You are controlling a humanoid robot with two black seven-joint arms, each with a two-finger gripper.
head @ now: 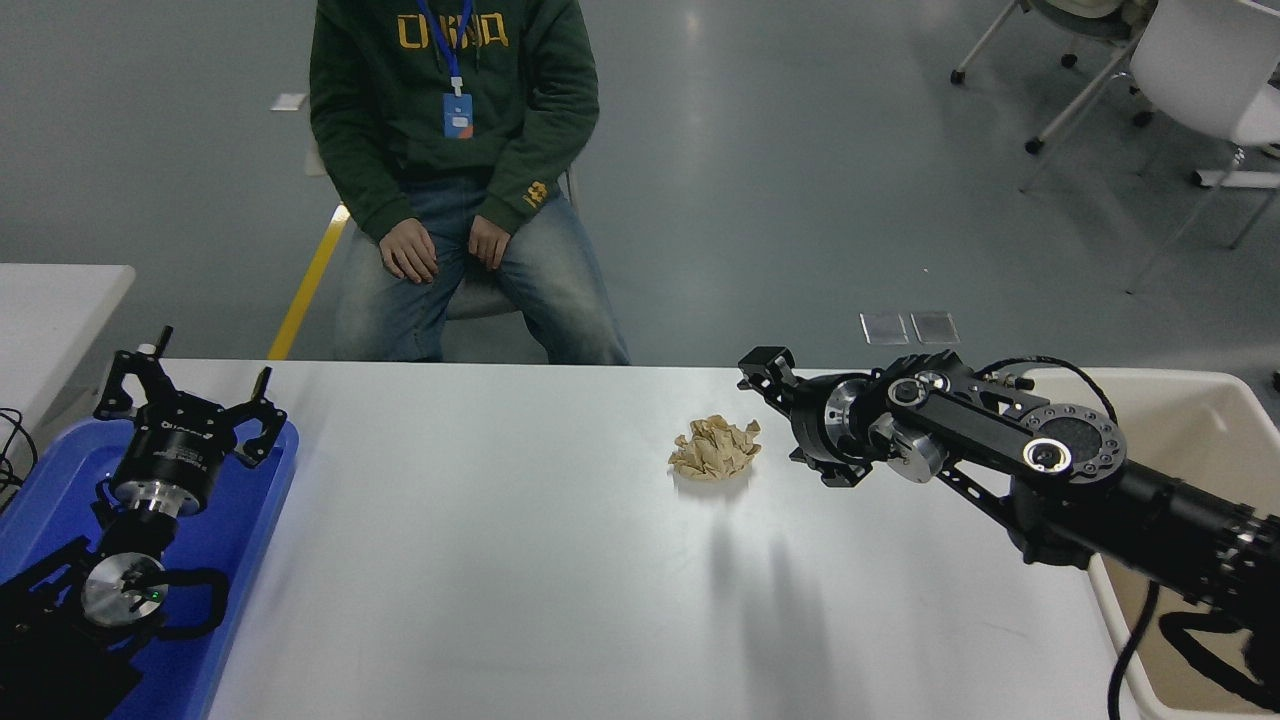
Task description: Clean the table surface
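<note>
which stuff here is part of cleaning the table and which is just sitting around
Part of the job:
table
crumpled paper lying on it
right gripper, beside the paper, apart from it
beige bin at the table's right end, a likely drop spot

Just there:
left gripper, parked open over the blue tray
seated person
small white table
chairs

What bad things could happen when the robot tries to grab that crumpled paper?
The right pincer comes at the crumpled paper ball from the side, so it might nudge the light ball away across the table surface instead of catching it. The ball could also roll toward the far edge, near the seated person. And if the grip is loose, the paper might drop before it reaches the beige bin at the right.
</note>
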